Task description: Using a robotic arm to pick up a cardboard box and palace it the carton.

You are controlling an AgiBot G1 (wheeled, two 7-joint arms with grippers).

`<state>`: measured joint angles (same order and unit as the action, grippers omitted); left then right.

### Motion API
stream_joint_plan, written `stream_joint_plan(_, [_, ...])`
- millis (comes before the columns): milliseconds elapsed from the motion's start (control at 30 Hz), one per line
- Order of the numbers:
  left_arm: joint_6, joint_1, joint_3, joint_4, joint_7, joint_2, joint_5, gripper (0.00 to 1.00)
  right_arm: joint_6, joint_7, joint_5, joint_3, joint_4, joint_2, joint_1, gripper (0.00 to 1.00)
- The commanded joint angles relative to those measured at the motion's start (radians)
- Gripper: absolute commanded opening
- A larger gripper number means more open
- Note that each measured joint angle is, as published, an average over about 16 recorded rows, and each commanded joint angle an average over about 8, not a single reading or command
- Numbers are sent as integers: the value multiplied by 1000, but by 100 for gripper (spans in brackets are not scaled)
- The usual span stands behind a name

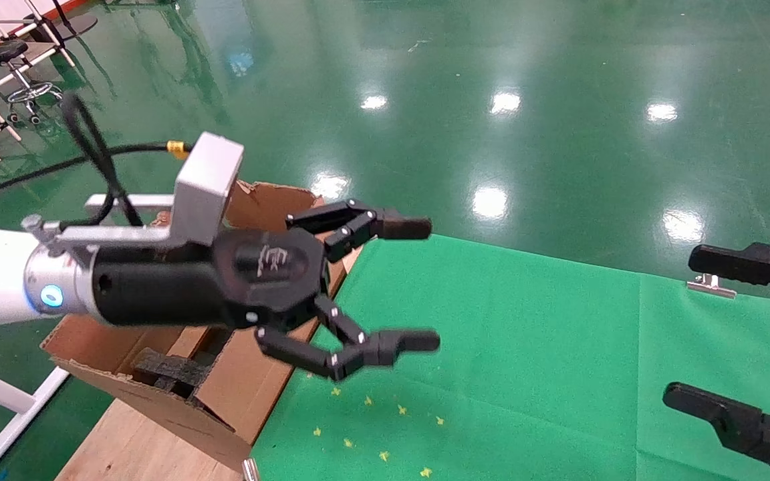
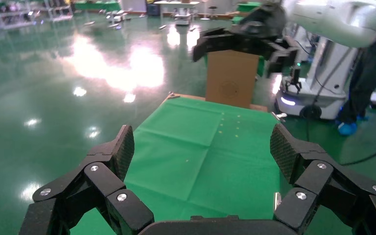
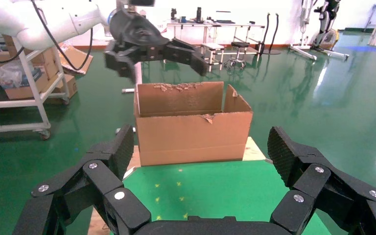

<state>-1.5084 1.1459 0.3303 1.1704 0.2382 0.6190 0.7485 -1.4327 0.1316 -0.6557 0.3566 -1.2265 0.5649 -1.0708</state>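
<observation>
The carton (image 1: 224, 401) stands at the left end of the table, its flaps torn and black foam (image 1: 164, 371) inside; the right wrist view shows its long side (image 3: 193, 132). My left gripper (image 1: 430, 284) hangs open and empty above the carton's right rim, pointing over the green cloth (image 1: 525, 347). My right gripper (image 1: 682, 327) is open and empty at the right edge. In the left wrist view the cardboard box (image 2: 231, 81), with a round mark, stands upright past the cloth's far end. The right gripper (image 2: 235, 54) shows in front of its top.
A metal clip (image 1: 711, 286) holds the cloth at the table's far right edge. Yellow star marks (image 1: 371, 427) dot the cloth near the carton. Bare wooden tabletop (image 1: 131, 447) lies in front of the carton. Shiny green floor surrounds the table, with another robot base (image 2: 303, 100) beyond.
</observation>
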Motion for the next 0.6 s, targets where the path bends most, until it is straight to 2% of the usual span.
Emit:
stream_joint_plan(33, [4, -24, -17, 39, -17, -3, -6, 100, 0, 0, 0, 0, 0, 0, 0, 100])
stream_joint_plan(300, [15, -87, -61, 138, -57, -9, -22, 100, 0, 0, 0, 0, 0, 0, 0, 100])
stream_joint_plan(600, [16, -86, -61, 135, -56, -10, -25, 100, 0, 0, 0, 0, 0, 0, 0, 100])
